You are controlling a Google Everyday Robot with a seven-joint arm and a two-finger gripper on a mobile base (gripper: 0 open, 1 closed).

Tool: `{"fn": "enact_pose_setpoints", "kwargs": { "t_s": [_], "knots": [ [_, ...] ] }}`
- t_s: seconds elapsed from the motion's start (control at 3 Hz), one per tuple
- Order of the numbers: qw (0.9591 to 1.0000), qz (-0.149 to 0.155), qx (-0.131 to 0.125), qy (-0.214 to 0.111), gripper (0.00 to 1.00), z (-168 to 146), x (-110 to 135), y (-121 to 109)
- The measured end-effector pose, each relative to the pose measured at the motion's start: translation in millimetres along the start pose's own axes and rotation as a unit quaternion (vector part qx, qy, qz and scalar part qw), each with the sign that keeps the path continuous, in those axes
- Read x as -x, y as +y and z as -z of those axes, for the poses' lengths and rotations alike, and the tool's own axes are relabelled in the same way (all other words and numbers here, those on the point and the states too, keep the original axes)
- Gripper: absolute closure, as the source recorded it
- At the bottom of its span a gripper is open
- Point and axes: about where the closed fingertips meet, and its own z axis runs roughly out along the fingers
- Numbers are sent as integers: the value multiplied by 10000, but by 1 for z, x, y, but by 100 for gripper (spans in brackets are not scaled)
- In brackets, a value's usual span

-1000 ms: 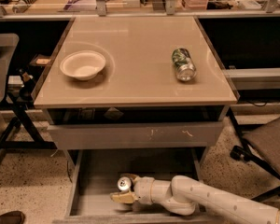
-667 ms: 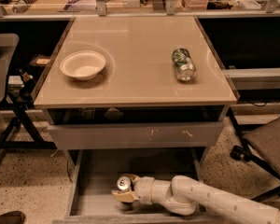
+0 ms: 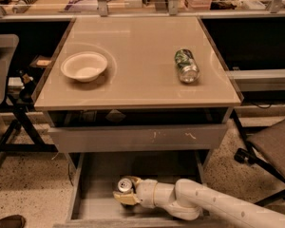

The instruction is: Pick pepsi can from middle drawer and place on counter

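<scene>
One large glossy beige counter (image 3: 137, 46) filled the upper part of your view, seen from above and in front. Below it, under a closed grey drawer front (image 3: 137, 137) with white scratches, the middle drawer (image 3: 92, 194) stood pulled out toward you, shallow and grey. Your robot's white arm (image 3: 213, 205) reached in from the lower right, lying low across the drawer floor. On the counter, a white bowl (image 3: 84, 66) sat at the left and a green patterned can (image 3: 186, 65) lay on its side at the right, well apart. The gripper (image 3: 124, 193) was near the drawer's front centre, touching the pepsi can (image 3: 125, 184), which stood upright inside the drawer, silver top up. You could not tell whether the gripper had clamped the can.
</scene>
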Motion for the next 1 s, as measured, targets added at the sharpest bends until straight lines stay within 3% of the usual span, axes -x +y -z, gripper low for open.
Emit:
{"fn": "enact_pose_setpoints", "kwargs": {
  "t_s": [1.0],
  "knots": [
    [9990, -266, -314, -148, 100, 39, 59, 10]
  ]
}}
